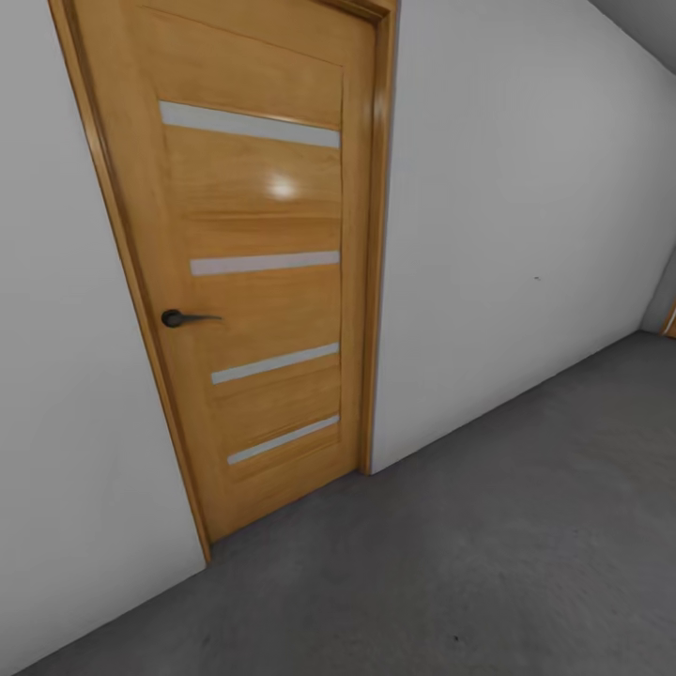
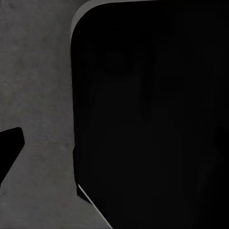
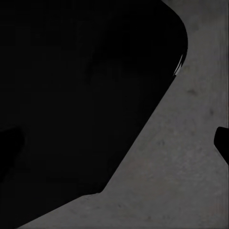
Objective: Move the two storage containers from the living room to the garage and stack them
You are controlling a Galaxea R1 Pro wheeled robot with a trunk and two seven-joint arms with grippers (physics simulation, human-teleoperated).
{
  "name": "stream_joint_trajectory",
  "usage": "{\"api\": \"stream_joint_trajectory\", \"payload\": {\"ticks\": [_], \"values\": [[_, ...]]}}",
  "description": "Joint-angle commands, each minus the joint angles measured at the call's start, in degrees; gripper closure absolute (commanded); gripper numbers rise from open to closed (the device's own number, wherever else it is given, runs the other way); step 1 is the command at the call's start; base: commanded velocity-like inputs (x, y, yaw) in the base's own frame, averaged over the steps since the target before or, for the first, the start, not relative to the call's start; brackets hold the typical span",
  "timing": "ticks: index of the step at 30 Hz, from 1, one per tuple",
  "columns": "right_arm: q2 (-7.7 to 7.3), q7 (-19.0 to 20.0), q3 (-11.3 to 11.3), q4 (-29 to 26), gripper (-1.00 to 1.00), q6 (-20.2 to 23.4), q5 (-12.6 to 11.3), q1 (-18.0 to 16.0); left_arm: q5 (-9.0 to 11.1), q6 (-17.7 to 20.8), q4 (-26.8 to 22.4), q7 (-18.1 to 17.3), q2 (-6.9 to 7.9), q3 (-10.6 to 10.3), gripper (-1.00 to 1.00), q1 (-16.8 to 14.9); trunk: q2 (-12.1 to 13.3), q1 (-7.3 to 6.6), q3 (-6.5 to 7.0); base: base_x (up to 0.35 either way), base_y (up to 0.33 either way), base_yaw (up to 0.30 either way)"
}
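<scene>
Right up against both wrist cameras there's a big black rounded-corner mass [image 2: 152,119], probably the robot's own body or base, so my guess is the arms are just hanging tucked in while it drives. In the left wrist view a dark finger tip [image 2: 10,145] pokes in at the edge, and in the right wrist view another dark tip [image 3: 222,140] does the same. That's too little to go on, so I honestly can't tell whether either gripper is spread or closed, or whether it's got hold of anything. No red-orange shows near those tips.

Beneath and just past both grippers is the dark grey speckled concrete floor [image 1: 526,526], which reads as the garage, so the robot looks to be in the right room for the drop-off. The two storage containers aren't visible from here, so I can't say where they are; my read is this is a travel moment, not a placing one.

Further out, ahead of the arms in the head view, stands an orange-brown wooden door [image 1: 268,282] with pale horizontal strips and a dark lever handle [image 1: 183,318]. It looks shut in its frame, so if the route goes that way it's the thing in the way. Plain white walls [image 1: 507,244] flank it, one running off deep into the room. Whole view is tilted, so the head's probably cocked mid-turn.
</scene>
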Motion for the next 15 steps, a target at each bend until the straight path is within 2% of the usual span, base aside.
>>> {"api": "stream_joint_trajectory", "payload": {"ticks": [1, 15], "values": [[0.00, 0.0, 0.5, 0.0, -1.00, -0.1, -0.5, 0.0, 0.1, 0.0, 0.0, 0.0, 0.00, 0.0, -1.00, 0.0, 0.0, 0.03, -0.04, 0.313, -0.106, 0.000], [0.00, 0.0, 0.4, 0.0, -1.00, -0.1, -0.4, 0.0, 0.1, 0.0, 0.0, 0.0, 0.00, 0.1, -1.00, 0.0, 0.0, 0.03, -0.04, 0.313, -0.106, 0.003]]}}
